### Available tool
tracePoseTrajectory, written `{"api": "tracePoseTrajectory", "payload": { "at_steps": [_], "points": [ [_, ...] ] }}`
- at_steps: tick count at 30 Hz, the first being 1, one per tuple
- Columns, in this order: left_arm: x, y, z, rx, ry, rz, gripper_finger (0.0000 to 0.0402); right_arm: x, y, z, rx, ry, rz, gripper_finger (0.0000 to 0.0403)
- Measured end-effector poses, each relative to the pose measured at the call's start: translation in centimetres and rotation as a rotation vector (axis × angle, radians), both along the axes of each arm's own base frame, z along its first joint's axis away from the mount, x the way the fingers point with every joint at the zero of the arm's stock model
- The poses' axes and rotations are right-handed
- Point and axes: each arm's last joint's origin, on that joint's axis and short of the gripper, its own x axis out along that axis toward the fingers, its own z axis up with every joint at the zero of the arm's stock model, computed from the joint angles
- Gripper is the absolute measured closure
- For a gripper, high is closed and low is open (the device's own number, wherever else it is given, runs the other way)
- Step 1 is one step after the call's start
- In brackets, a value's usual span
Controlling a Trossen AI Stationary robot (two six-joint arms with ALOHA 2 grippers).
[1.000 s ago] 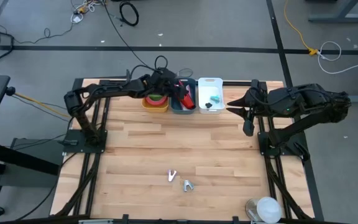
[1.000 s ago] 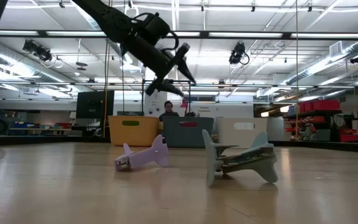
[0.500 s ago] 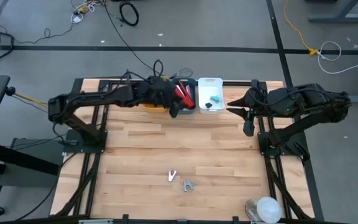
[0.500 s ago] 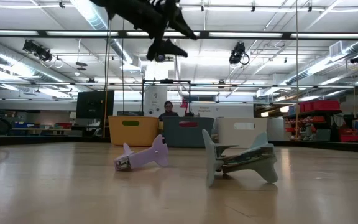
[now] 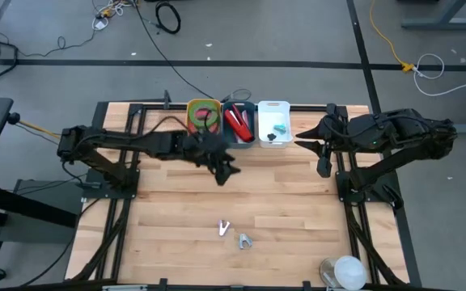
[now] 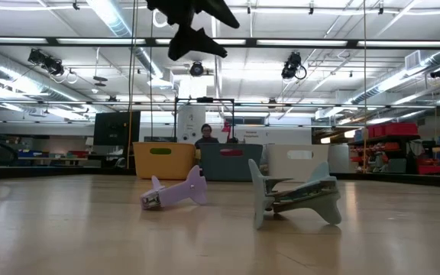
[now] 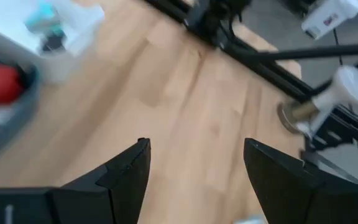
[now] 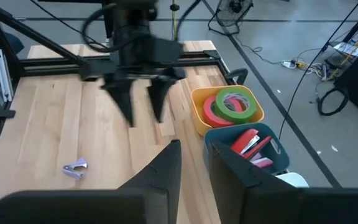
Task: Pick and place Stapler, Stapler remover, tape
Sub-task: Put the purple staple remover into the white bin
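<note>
My left gripper (image 5: pixel 223 168) hangs open and empty above the bare wood, just on the near side of the grey-blue bin (image 5: pixel 239 133); the low view shows it high up (image 6: pixel 205 27). The yellow bin (image 5: pixel 191 109) holds pinkish-red and green tape rolls (image 8: pixel 229 106). A red stapler lies in the grey-blue bin. Two staple removers rest on the table's near middle, a pale purple one (image 5: pixel 224 229) (image 6: pixel 176 191) and a grey one (image 5: pixel 244 240) (image 6: pixel 296 197). My right gripper (image 5: pixel 299 136) waits beside the white bin (image 5: pixel 273 109), with a narrow gap between its fingers (image 8: pixel 194 155).
The three bins stand in a row at the table's far edge; the white one holds small teal and dark items (image 5: pixel 277 129). A white round-headed object (image 5: pixel 342 271) stands at the near right corner. A person (image 6: pixel 207 136) shows behind the bins in the low view.
My left gripper has drawn back from above the yellow and grey-blue bins toward the table's near edge and has risen, staying open and empty. The yellow bin with its tape rolls, covered before by the arm, now shows more fully.
</note>
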Motion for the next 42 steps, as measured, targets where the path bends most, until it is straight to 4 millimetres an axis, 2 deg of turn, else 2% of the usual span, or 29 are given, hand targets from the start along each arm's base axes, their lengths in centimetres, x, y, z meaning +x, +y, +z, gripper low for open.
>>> {"api": "tracePoseTrajectory", "payload": {
  "at_steps": [9, 19, 31, 37, 42],
  "points": [
    [-0.8, -4.9, -0.7, -0.089, 0.086, -0.068, 0.0143, 0.0, 0.0, 0.0, -0.021, 0.006, 0.014, 0.0321],
    [-1.6, -9.0, -1.7, -0.193, 0.184, -0.1, 0.0143, 0.0, 0.1, 0.0, -0.02, 0.014, 0.043, 0.0321],
    [-1.3, -11.5, -4.5, -0.296, 0.316, -0.007, 0.0143, -0.1, 0.1, -0.2, -0.017, 0.033, 0.054, 0.0321],
    [-0.9, -13.0, -5.8, -0.312, 0.347, -0.021, 0.0143, -0.1, 0.2, -0.2, -0.019, 0.046, 0.085, 0.0321],
    [-0.7, -13.5, -7.2, -0.402, 0.416, 0.101, 0.0143, -0.2, 0.2, -0.3, -0.02, 0.052, 0.091, 0.0321]
  ]
}}
